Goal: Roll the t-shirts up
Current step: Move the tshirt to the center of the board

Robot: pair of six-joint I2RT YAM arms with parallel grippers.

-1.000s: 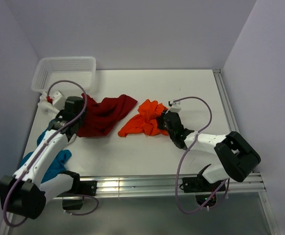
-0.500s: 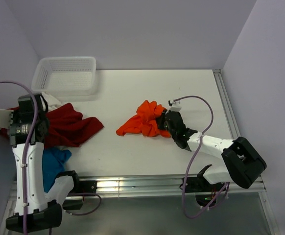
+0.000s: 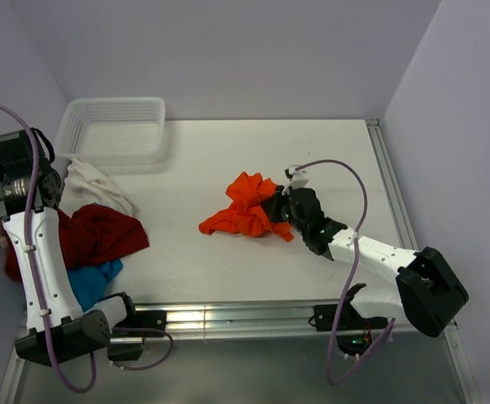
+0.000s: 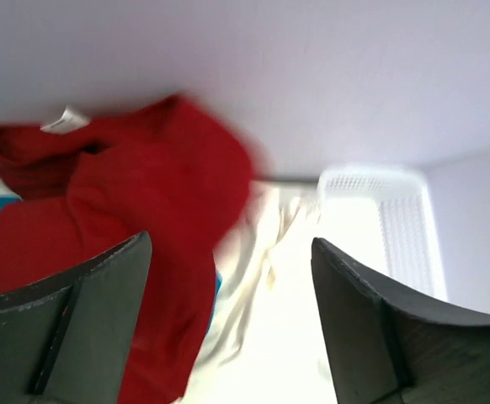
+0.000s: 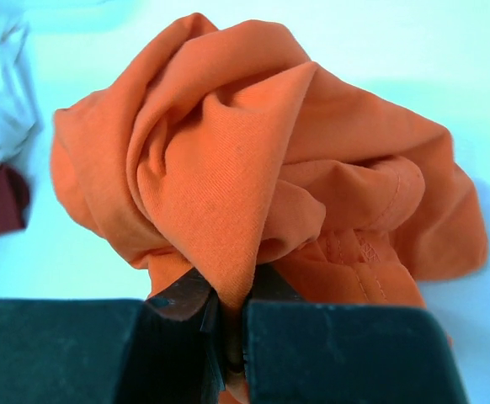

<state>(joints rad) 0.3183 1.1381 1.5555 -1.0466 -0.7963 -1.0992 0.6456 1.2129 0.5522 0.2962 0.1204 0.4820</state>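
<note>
1. Item count. Four t-shirts are in view, one of each colour: one orange t-shirt (image 3: 243,212), one dark red t-shirt (image 3: 102,237), one turquoise t-shirt (image 3: 93,279) and one white t-shirt (image 3: 89,183). There is one basket (image 3: 114,128), white and perforated, standing on the table (image 3: 228,156) at its far left corner. All positions below are referenced to the basket.

2. T-shirt positions.
- The white t-shirt lies crumpled just beside the basket's near left corner, on the side toward the arm bases.
- The dark red t-shirt is bunched up next to the white one, farther from the basket on the same side. One small white label (image 4: 64,120) shows on its edge in the left wrist view.
- The turquoise t-shirt is the farthest of these three from the basket, partly under the dark red one and partly hidden by the left arm.
- The orange t-shirt is well apart from the basket, to its right and nearer the bases, gathered into a lifted heap.

3. Gripper states.
- The left gripper (image 4: 228,252) is raised to the left of the basket. Its two fingers are spread wide with nothing between them.
- The right gripper (image 5: 228,332) is at the side of the orange t-shirt away from the basket. Its jaws are pressed together on one fold of the orange fabric.
</note>
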